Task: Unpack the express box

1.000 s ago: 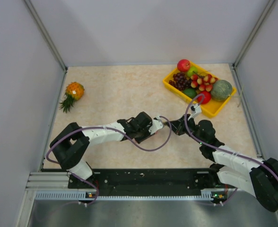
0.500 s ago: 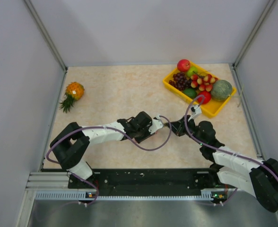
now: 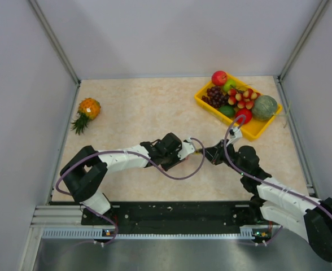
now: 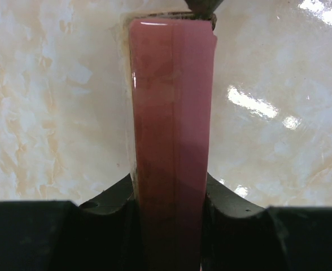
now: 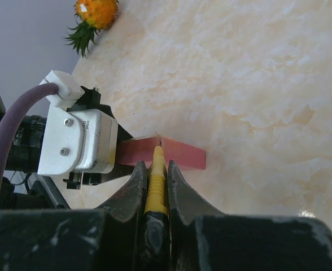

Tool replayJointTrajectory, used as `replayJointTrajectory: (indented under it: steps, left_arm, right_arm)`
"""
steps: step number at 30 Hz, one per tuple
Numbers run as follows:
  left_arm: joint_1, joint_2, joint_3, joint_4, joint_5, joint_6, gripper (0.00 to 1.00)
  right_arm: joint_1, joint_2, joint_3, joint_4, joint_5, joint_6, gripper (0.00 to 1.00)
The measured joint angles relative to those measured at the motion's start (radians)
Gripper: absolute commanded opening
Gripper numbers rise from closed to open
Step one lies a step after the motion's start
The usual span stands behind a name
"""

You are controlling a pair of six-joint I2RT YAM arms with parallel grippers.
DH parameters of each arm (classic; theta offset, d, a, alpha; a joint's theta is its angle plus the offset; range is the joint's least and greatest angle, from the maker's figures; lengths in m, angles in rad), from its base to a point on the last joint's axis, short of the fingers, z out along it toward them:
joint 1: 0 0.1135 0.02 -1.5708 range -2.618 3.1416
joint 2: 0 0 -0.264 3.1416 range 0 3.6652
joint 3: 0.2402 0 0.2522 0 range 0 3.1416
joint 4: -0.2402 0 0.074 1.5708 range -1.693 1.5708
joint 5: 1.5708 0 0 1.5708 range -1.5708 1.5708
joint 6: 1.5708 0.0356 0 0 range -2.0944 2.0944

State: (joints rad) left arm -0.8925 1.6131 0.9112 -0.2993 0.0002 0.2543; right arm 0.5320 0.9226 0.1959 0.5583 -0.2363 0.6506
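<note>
Evidently the task was at an early stage. The express box point(image 4: 171, 141) showed no raised flap and no contents outside it, so it read as unopened. What had been achieved was the setup: the box was clamped and a cutting tool was presented to it. Cutting the seal, opening the flaps and removing the contents remained, by this judgement.

The left hand point(image 4: 170, 191) was closed to a narrow gap on the near end of the box, one finger pressed against each broad pink face. The box stood on its thin edge and ran out from the fingers toward the right, over the desk point(image 3: 143, 107). It was a little right of centre and closer to the near edge than the far one.

The right hand point(image 5: 156, 182) was clamped tight on a yellow utility knife point(image 5: 157, 161), whose tip met the upper edge of the box at the end away from the left hand. Whether the blade had entered the cardboard could not be told.

The yellow fruit tray point(image 3: 255, 131) at far right and the pineapple point(image 3: 88, 108) at far left both stood well apart from the box.
</note>
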Motion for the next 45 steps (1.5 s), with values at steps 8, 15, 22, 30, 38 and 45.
replayJointTrajectory:
  steps: [8,15,22,30,38,45]
  left_arm:
    - [0.013,0.0,0.004,-0.003,-0.008,-0.034,0.28]
    - [0.052,0.04,0.083,-0.058,0.014,-0.099,0.64]
    - [0.072,0.047,0.142,-0.063,0.064,-0.163,0.99]
    - [0.127,-0.049,0.116,-0.02,0.111,-0.265,0.99]
    - [0.259,-0.306,-0.002,0.101,0.135,-0.401,0.94]
    - [0.407,-0.251,-0.039,0.063,0.153,-0.519,0.63]
  right_arm:
    - [0.003,-0.1,0.037,-0.203,0.037,0.008,0.0]
    - [-0.001,-0.146,0.115,-0.366,0.105,0.014,0.0]
    - [-0.004,-0.087,0.14,-0.406,0.105,0.014,0.0]
    - [0.015,0.031,0.154,-0.423,0.095,0.015,0.0]
    - [0.121,0.257,0.248,-0.364,0.132,0.048,0.0]
    - [0.148,0.384,0.377,-0.346,0.217,0.084,0.0]
